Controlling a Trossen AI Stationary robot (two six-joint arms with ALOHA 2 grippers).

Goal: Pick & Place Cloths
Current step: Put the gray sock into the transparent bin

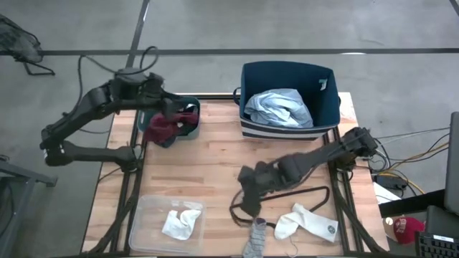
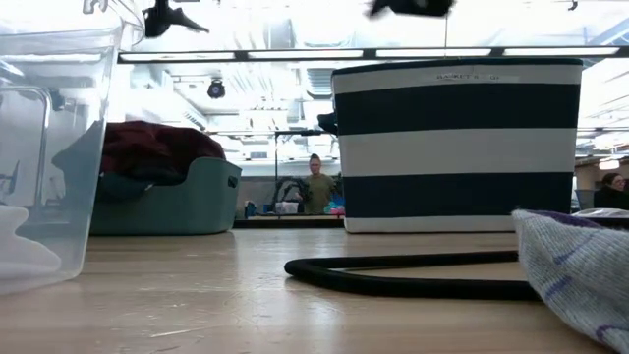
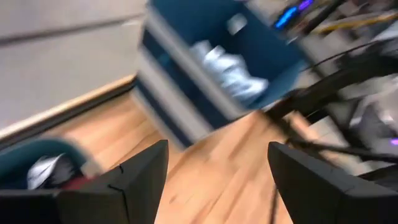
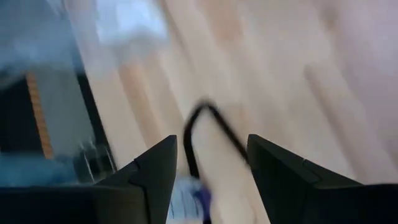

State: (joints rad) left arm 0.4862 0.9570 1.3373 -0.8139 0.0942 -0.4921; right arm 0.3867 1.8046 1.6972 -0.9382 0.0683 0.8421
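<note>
Two jaws open, empty. We see right gripper (image 1: 247, 209) above grey sock (image 1: 256, 240) at worktop (image 1: 208, 168) near edge; white sock (image 1: 307, 221) beside. Left gripper (image 1: 174, 109) over maroon piece (image 1: 163, 129) in teal bin (image 1: 191, 131). We judge release done; next: grasp sock.

Left wrist view smeared by blur: navy striped bin (image 3: 205, 81) and pale blue shirt (image 3: 231, 71) inside reduced to streaks; teal tub (image 3: 37, 163) cut by frame edge, contents unreadable; right wrist view equally smeared, black hanger (image 4: 208, 134) only a dark loop, grey sock (image 4: 186, 200) mostly hidden between fingers; low view crops clear tray (image 2: 44, 147) at left edge and the sock at right; both arms barely visible along top edge; bin contents hidden behind its wall.
</note>
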